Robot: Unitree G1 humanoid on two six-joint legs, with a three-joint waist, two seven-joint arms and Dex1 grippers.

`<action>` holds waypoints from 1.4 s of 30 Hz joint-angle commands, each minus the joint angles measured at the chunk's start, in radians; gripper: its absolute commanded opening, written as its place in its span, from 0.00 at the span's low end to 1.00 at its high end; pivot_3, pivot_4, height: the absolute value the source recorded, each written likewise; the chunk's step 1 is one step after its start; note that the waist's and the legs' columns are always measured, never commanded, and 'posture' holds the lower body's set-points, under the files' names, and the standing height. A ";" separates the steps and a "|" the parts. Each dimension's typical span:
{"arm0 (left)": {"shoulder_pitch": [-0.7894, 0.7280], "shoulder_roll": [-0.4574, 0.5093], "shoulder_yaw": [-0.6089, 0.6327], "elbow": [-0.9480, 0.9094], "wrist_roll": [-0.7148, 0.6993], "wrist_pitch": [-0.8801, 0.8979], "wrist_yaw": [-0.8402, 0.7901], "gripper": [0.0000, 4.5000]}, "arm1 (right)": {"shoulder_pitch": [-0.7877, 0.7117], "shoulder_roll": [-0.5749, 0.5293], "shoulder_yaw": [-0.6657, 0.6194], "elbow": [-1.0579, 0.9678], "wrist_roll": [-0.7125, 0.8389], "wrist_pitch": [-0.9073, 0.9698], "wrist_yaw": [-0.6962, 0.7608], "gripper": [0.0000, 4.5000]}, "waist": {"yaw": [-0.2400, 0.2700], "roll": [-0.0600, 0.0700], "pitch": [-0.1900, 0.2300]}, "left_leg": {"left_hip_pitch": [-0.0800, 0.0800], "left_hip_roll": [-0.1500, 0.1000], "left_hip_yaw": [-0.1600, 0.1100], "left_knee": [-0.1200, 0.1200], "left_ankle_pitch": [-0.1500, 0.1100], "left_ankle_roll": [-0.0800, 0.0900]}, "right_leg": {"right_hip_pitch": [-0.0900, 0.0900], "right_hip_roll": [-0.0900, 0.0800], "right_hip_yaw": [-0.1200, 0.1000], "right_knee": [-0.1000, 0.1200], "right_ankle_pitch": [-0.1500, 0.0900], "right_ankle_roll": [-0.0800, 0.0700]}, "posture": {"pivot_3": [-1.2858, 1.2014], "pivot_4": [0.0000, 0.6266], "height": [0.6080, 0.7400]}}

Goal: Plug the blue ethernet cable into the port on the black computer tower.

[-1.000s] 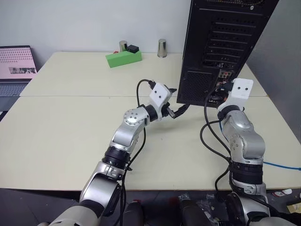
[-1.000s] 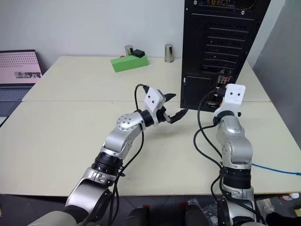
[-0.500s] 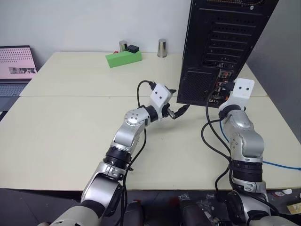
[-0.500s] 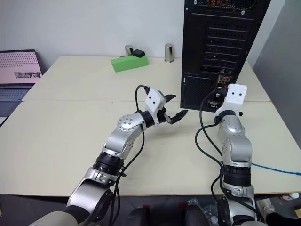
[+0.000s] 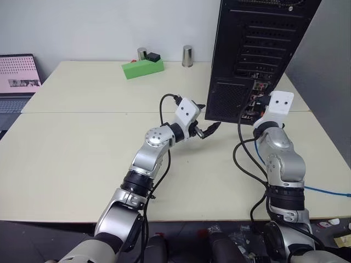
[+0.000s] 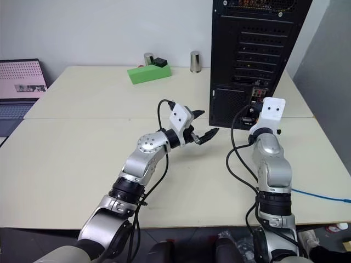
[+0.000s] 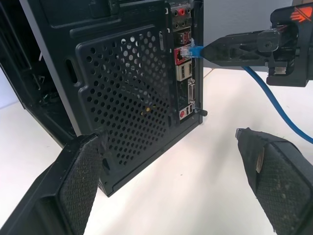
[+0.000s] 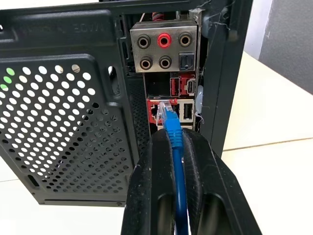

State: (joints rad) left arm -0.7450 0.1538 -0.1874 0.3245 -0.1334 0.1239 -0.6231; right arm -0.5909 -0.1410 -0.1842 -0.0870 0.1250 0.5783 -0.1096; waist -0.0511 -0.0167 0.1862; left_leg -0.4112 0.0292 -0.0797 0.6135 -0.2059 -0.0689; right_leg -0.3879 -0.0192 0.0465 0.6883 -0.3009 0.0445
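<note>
The black computer tower (image 5: pixel 258 44) stands at the table's far right with its rear face toward me. My right gripper (image 8: pixel 174 138) is shut on the blue ethernet cable (image 8: pixel 173 128) just behind its clear plug (image 8: pixel 166 106). The plug's tip sits at the mouth of the port (image 8: pixel 155 111), a red-framed socket below the audio jacks; how deep it sits I cannot tell. The left wrist view shows the same plug (image 7: pixel 186 50) against the connector strip. The cable (image 5: pixel 329 192) trails off to the right. My left gripper (image 5: pixel 211 129) is open and empty, level, beside the tower's lower left corner.
A green block (image 5: pixel 142 67) and two metal cylinders (image 5: pixel 187 56) stand at the table's back. A laptop (image 5: pixel 16 76) sits at the far left. Black robot cables (image 5: pixel 241 159) loop beside my right arm. A grey panel (image 5: pixel 329 82) rises behind the tower on the right.
</note>
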 commanded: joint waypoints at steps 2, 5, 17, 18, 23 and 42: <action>-0.019 -0.003 0.018 -0.016 0.001 -0.024 -0.002 0.99 | -0.020 -0.006 0.008 -0.039 -0.021 -0.019 -0.007 0.00 | 0.000 0.000 0.000 | 0.000 0.000 0.000 0.000 0.000 0.000 | 0.000 0.000 0.000 0.000 0.000 0.000 | 0.52 0.24 1.00; -0.020 -0.004 0.018 -0.013 0.002 -0.025 -0.001 0.99 | -0.013 -0.001 0.007 -0.055 -0.024 -0.010 -0.011 0.00 | 0.000 0.000 0.000 | 0.000 0.000 0.000 0.000 0.000 0.000 | 0.000 0.000 0.000 0.000 0.000 0.000 | 0.52 0.24 1.00; -0.023 -0.006 0.017 -0.005 0.004 -0.028 -0.001 0.99 | 0.007 0.030 0.000 -0.089 -0.022 0.029 -0.022 0.00 | 0.001 0.000 0.000 | 0.000 0.000 0.000 0.000 0.000 0.000 | 0.000 0.000 0.000 -0.001 0.000 0.000 | 0.52 0.24 1.00; -0.023 -0.006 0.017 -0.005 0.004 -0.028 -0.002 0.99 | 0.007 0.031 -0.002 -0.087 -0.022 0.029 -0.023 0.00 | 0.001 0.000 0.000 | 0.000 0.000 0.000 0.000 0.000 0.000 | 0.000 0.000 0.000 -0.001 0.000 0.000 | 0.52 0.24 1.00; -0.024 -0.004 0.018 -0.004 0.004 -0.029 -0.001 0.99 | 0.001 0.039 -0.015 -0.076 -0.010 0.021 -0.029 0.00 | 0.001 0.000 0.000 | 0.000 0.000 0.000 0.000 0.000 0.000 | 0.000 0.000 0.000 -0.001 0.000 0.000 | 0.52 0.24 1.00; -0.024 -0.003 0.017 -0.001 0.007 -0.031 -0.001 0.99 | -0.041 0.031 -0.017 -0.028 -0.014 -0.003 -0.013 0.00 | 0.001 0.000 0.000 | 0.000 0.000 0.000 0.000 0.000 0.000 | 0.000 0.000 0.000 -0.001 0.000 0.000 | 0.52 0.24 1.00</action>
State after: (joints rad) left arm -0.7452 0.1530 -0.1871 0.3313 -0.1312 0.1186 -0.6227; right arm -0.6077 -0.1009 -0.1882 -0.1049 0.1034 0.6026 -0.1270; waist -0.0505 -0.0167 0.1862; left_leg -0.4115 0.0292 -0.0796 0.6132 -0.2060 -0.0689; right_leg -0.3880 -0.0193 0.0463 0.6874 -0.3009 0.0445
